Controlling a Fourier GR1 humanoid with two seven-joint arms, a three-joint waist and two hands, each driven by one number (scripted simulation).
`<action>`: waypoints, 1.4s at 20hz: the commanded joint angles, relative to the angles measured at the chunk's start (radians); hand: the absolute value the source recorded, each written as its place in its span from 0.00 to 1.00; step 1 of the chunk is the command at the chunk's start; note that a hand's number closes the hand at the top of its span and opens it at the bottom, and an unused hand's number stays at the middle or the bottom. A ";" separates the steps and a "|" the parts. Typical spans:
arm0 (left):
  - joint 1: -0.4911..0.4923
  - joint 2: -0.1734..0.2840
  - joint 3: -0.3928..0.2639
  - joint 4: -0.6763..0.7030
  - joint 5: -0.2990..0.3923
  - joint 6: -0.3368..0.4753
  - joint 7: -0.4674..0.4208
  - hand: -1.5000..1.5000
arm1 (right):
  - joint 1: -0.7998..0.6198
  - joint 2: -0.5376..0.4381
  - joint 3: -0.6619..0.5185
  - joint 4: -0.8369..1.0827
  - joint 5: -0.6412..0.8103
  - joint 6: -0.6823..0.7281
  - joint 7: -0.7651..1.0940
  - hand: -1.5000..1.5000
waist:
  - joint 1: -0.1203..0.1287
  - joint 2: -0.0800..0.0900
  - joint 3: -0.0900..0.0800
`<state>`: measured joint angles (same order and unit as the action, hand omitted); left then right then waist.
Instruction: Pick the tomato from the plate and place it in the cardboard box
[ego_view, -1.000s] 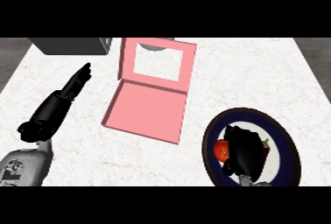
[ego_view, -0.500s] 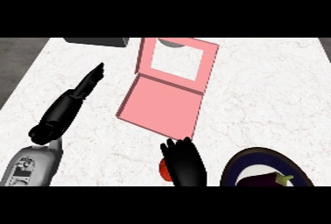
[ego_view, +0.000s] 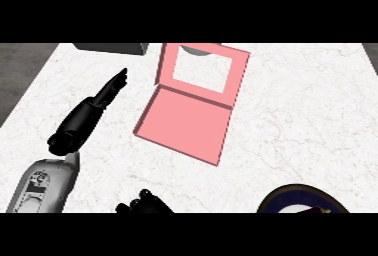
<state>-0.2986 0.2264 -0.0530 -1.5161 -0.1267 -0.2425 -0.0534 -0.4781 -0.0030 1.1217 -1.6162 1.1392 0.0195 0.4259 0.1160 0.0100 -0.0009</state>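
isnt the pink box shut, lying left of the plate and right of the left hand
No, the head view shows the pink box open, its windowed lid folded back flat. The rest holds: it lies left of the plate and right of the left hand.

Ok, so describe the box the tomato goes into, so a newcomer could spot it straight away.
Start from the white marbled counter. Near its middle, toward the far edge, lies the pink box: a flat, open, shallow tray with its lid folded back, a square window cut in it. It is the only pink thing; the dark-rimmed plate sits at the near right edge, and a grey block at the far left.
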 joint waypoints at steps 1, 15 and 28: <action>0.015 -0.005 0.004 0.017 -0.003 0.007 -0.016 0.50 | -0.119 0.003 0.002 -0.072 -0.110 -0.048 0.124 1.00 | -0.018 -0.007 -0.002; 0.018 0.011 0.028 0.004 -0.007 0.009 -0.014 0.50 | -0.596 0.003 -0.290 0.188 -0.395 -0.312 0.552 1.00 | -0.038 -0.004 -0.002; 0.058 0.006 0.046 -0.026 -0.009 0.020 -0.020 0.50 | -0.725 0.003 -0.400 0.657 -0.701 -0.029 0.286 1.00 | -0.081 -0.003 0.000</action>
<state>-0.2536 0.2379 -0.0118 -1.5252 -0.1411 -0.2244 -0.0710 -1.2074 -0.0001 0.7486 -1.0605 0.5167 -0.0882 0.7813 0.0452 0.0079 -0.0016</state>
